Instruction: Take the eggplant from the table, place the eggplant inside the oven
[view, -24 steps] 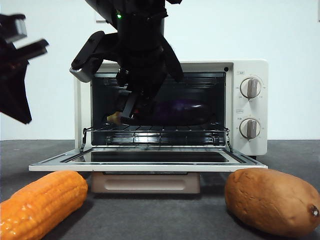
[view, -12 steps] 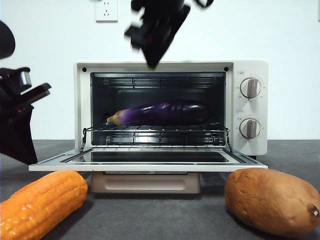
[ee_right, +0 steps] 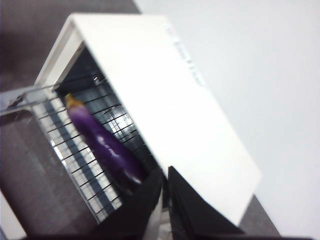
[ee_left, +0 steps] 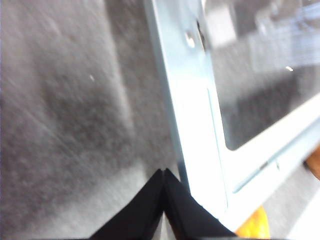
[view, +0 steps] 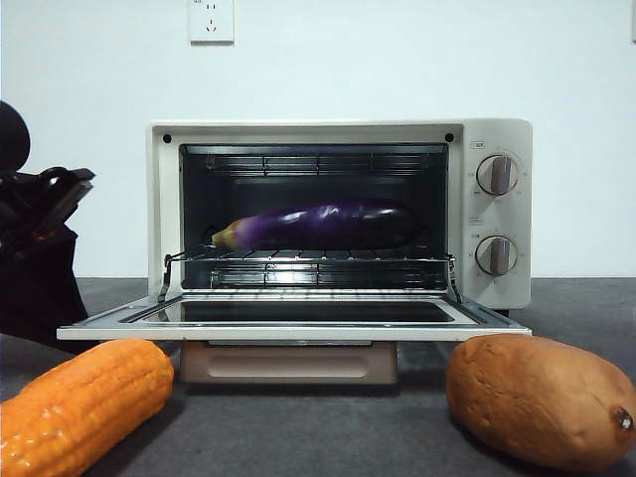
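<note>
The eggplant [view: 323, 225] is lying lengthwise on the wire rack [view: 308, 266] inside the oven [view: 338, 214], glossy purple, its yellowish stem end pointing to the side away from the knobs [view: 497, 174]. The right gripper [ee_right: 165, 185] is hanging above and outside the oven, its black jaws pressed together on nothing, well apart from the eggplant. The left gripper [ee_left: 164, 184] is hovering low beside the open door [view: 293, 320], just off its pale metal corner, jaws together and empty too. The door's dark glass is lying flat, reflecting light. On the matte, mottled grey table [view: 328, 427] a bumpy orange corn cob [view: 79, 402] and a rough brown sweet potato [view: 542, 397] are sitting in front, one at each side.
</note>
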Motion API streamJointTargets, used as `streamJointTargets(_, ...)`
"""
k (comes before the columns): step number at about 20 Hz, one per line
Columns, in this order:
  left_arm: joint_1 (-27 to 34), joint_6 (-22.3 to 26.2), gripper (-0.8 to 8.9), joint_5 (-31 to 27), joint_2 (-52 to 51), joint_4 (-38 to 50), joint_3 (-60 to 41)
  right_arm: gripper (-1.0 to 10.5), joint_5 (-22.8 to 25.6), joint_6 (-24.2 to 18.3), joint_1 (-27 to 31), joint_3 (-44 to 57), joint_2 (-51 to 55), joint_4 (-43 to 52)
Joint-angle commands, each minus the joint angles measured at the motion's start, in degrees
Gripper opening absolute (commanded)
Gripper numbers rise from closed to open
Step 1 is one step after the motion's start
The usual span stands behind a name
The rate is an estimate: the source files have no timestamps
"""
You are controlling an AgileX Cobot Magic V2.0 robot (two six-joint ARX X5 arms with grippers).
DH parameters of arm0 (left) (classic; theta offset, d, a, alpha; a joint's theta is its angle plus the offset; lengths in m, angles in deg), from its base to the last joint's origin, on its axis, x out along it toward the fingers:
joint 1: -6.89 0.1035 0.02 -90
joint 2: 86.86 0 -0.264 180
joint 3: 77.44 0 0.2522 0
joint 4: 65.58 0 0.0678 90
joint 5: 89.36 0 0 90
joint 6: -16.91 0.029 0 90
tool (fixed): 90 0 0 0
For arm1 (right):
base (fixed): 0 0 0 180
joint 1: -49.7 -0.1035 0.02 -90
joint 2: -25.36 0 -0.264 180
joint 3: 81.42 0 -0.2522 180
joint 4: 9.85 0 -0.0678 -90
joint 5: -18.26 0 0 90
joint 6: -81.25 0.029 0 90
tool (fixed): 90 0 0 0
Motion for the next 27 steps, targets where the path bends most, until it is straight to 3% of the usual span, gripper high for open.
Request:
streamJointTargets(1, 0.5, 3.8, 0.05, 2.8, 1.7, -0.5, 0.3, 0.0, 0.0, 1.4, -0.8, -0.7, 1.7, 0.1)
streamJointTargets(7, 2.2, 4.7, 0.05, 8.7, 2.4, 0.3, 0.3, 0.0, 0.2, 4.4, -0.8, -0.7, 7.1, -2.7)
streamJointTargets(12, 3.8, 4.7, 0.06, 14.6, 2.4, 2.2, 0.3, 0.0, -1.2, 9.9, -0.8, -0.7, 10.5, -10.8)
streamJointTargets(21, 6.1, 2.4, 0.06, 30.8, 2.4, 8.0, 1.8, 0.0, -17.0, 21.7, -0.8, -0.7, 13.6, -31.2)
streamJointTargets(27, 6.2, -2.8, 0.06, 32.4, 2.3, 9.8, 8.3, 0.0, -25.2, 23.2, -0.8, 0.5, 13.7, -35.0)
